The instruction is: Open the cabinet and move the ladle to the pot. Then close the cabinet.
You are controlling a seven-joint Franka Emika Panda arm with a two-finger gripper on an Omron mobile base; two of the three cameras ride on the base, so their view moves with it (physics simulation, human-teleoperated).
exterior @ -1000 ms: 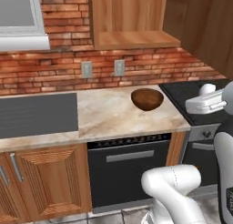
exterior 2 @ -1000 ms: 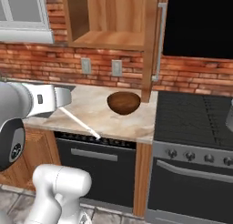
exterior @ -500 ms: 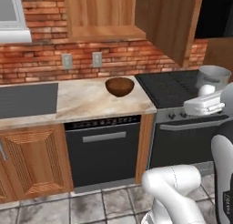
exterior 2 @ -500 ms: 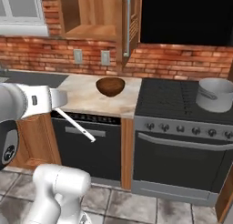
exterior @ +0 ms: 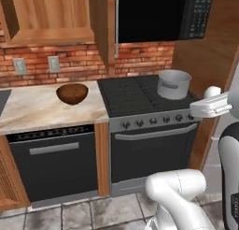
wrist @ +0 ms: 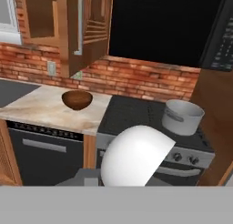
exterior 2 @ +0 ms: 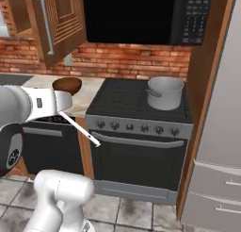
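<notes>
While clamped nearly shut, gripper [exterior 2: 60, 103] pinches ladle [exterior 2: 80, 128], handle slanting toward five o'clock, cup [wrist: 136, 155] looming close in hand view. Pot [exterior: 173, 84] on stove [exterior: 140, 96], three o'clock from bowl [exterior: 72, 93]. Cabinet [exterior: 51, 16] door hanging open.

cabinet [exterior: 51, 16] top cropped (both base views)
</notes>
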